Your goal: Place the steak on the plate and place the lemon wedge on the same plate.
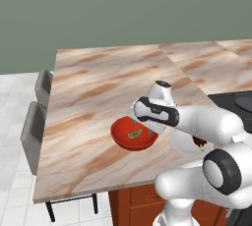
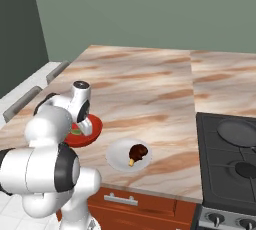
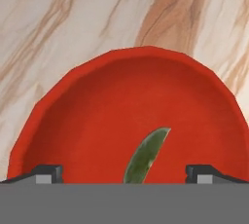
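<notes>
The lemon wedge (image 3: 146, 155) lies inside the red bowl (image 3: 97, 116), a thin green-yellow sliver on the bowl's floor. My gripper (image 3: 124, 172) hangs open just above it, with one fingertip on each side of the wedge and nothing held. From the base, the gripper (image 1: 142, 124) points down over the red bowl (image 1: 123, 140) with the lemon wedge (image 1: 134, 134) in it. To the right of the bowl stands the white plate (image 2: 116, 158), and the steak (image 2: 138, 152) rests on it. In the left base view my arm covers part of the plate (image 1: 178, 144).
The marble counter (image 1: 98, 87) stretches far behind the bowl. A black cooktop (image 2: 232, 159) sits at the right, close to the plate. Two grey stools (image 1: 34, 127) stand along the counter's left edge. The counter's front edge runs just below bowl and plate.
</notes>
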